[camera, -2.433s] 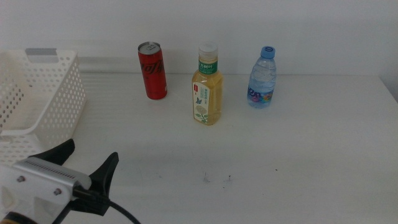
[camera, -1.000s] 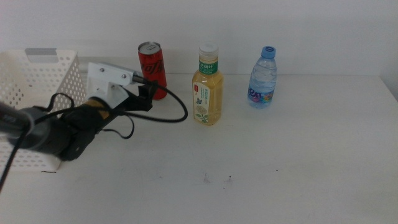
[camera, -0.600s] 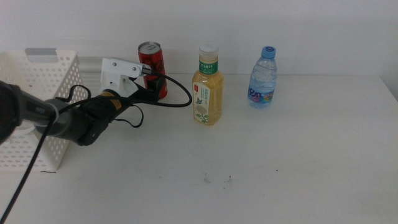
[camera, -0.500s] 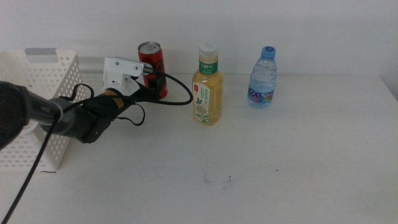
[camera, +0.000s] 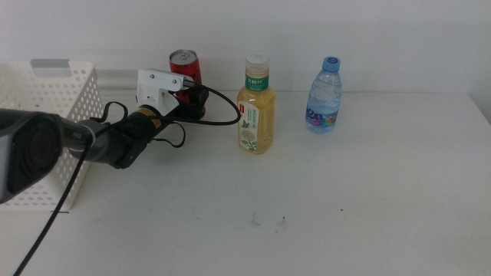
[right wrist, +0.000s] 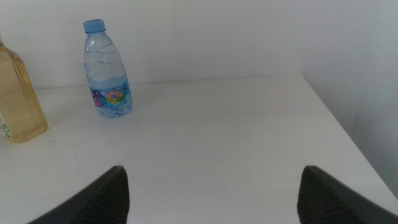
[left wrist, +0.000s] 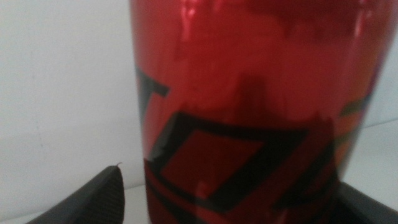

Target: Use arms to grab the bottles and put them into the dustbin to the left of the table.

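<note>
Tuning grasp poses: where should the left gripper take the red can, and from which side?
Mid-body of the red can, side-on from the front. It stands upright and slim, and the left gripper is already level there, jaws open either side. The tea bottle stands clear.

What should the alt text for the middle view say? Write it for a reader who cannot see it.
The left tool reaches the red soda can at the back of the white table, beside a white basket. A yellow tea bottle and a clear water bottle stand to its right.
</note>
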Controlling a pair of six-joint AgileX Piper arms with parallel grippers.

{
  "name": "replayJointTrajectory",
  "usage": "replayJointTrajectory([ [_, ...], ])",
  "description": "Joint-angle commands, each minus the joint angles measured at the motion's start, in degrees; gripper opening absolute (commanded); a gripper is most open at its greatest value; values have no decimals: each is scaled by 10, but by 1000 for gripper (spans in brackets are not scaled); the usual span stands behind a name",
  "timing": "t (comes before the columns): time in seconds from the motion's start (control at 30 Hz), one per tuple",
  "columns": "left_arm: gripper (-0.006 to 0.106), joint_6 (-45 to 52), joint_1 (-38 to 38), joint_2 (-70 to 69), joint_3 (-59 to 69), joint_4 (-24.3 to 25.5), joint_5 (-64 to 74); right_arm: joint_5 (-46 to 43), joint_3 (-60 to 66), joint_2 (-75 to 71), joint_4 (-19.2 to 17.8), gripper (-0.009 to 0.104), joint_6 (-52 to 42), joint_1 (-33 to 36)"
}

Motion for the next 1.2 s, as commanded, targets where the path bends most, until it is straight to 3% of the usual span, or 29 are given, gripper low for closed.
replayJointTrajectory([
  [0.0, 94, -7, 0, 5, -15, -4, 0, -6, 2, -3, -3, 90, -1, -2],
  [0.2, 83, -7, -1, 7, -26, -8, 5, -6, 2, -3, -3, 90, -1, -2],
  [0.47, 28, -58, 0, 6, -22, 14, 1, -6, 2, -3, -3, 90, -1, -2],
  [0.6, 12, -65, 2, -37, 27, 54, -3, -6, 2, -3, -3, 90, -1, -2],
  [0.7, 11, -43, 1, -123, 133, 32, 8, -6, 2, -3, -3, 90, -1, -2],
  [0.87, 11, 42, -11, -275, 290, -68, -1, -6, 2, -3, -3, 90, -1, -2],
  [1.17, 12, 34, -49, -543, 378, -23, 209, -6, 2, -3, -3, 90, -1, -2],
])
